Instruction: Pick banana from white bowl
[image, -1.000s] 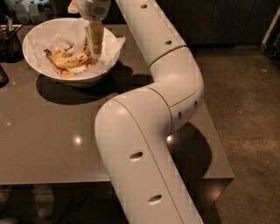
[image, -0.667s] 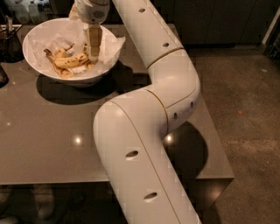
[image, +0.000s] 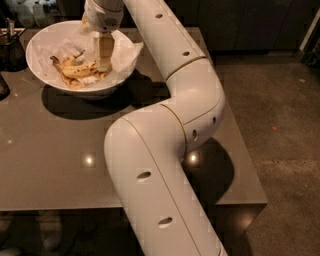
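Observation:
The white bowl (image: 45, 42) stands at the table's far left, lined with crumpled white paper. The banana (image: 79, 70), yellow with brown speckles, lies in the bowl's middle with shorter brown pieces beside it. My gripper (image: 103, 64) reaches down into the bowl from above, its tip at the banana's right end. The white arm runs from the bowl across the table to the front.
A dark wire container (image: 11, 47) stands at the far left edge beside the bowl. The grey table (image: 60, 150) extends toward the front and right, where its edge drops to a dark speckled floor (image: 280, 130).
My gripper has stayed inside the bowl at the banana's right end. The arm has shifted slightly; the bowl and banana have not moved.

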